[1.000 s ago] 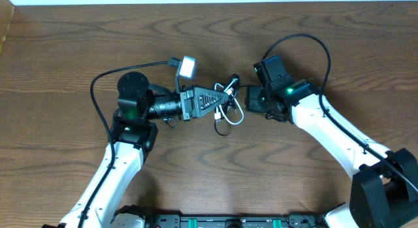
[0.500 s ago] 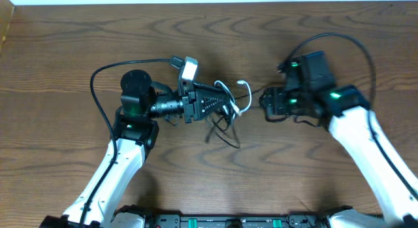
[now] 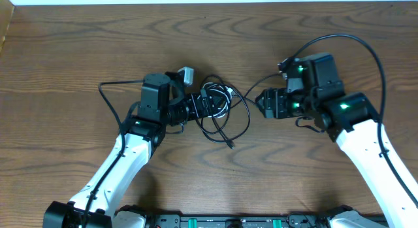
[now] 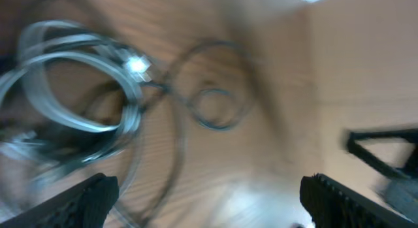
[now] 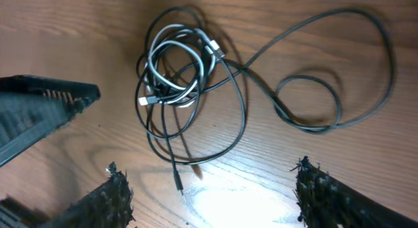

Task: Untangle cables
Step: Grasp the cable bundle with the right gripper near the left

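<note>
Wooden tabletop (image 3: pixel 72 51), cables (image 5: pixel 173 71) between left gripper (image 4: pixel 208 185) and right gripper (image 5: pixel 210 172) (jaws apart)

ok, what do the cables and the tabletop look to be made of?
The black cables: thin and limp, with a smooth dark jacket that looks like rubber or PVC, judging by the loose curves.
The white cable: glossy plastic-looking jacket that catches the light.
The table: brown, slightly shiny, with clear grain swirls. It could be wood or printed laminate; I cannot tell which.
</note>
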